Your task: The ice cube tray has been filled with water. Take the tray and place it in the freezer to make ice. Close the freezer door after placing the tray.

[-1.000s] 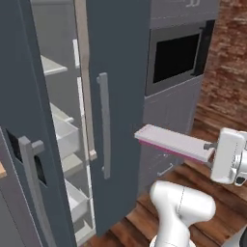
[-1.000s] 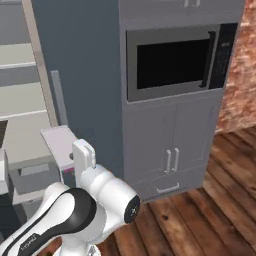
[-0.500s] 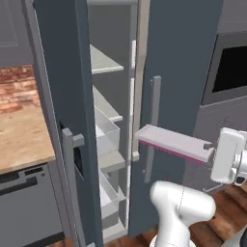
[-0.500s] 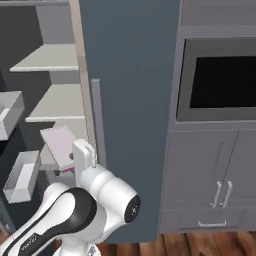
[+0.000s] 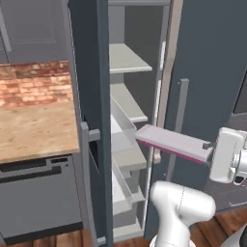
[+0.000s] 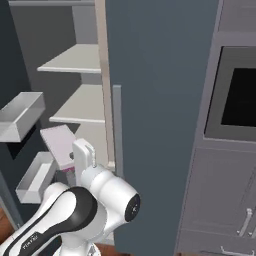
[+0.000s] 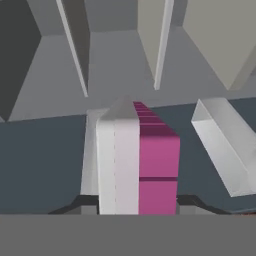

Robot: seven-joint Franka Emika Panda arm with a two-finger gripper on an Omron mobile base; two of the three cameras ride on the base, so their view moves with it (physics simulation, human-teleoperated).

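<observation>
Carry step, by the look of it: the gripper is clamped on one end of the tray, held level in the air just outside the open freezer. Next it must reach in over a shelf, then let go.

Ice cube tray before open freezer; counter left.

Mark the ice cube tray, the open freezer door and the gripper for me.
ice cube tray (image 5: pixel 173 142), left base view, pale top face
freezer door (image 5: pixel 87 96), left base view, dark inner edge
gripper (image 7: pixel 135 202), hand view, between the fingertips
</observation>
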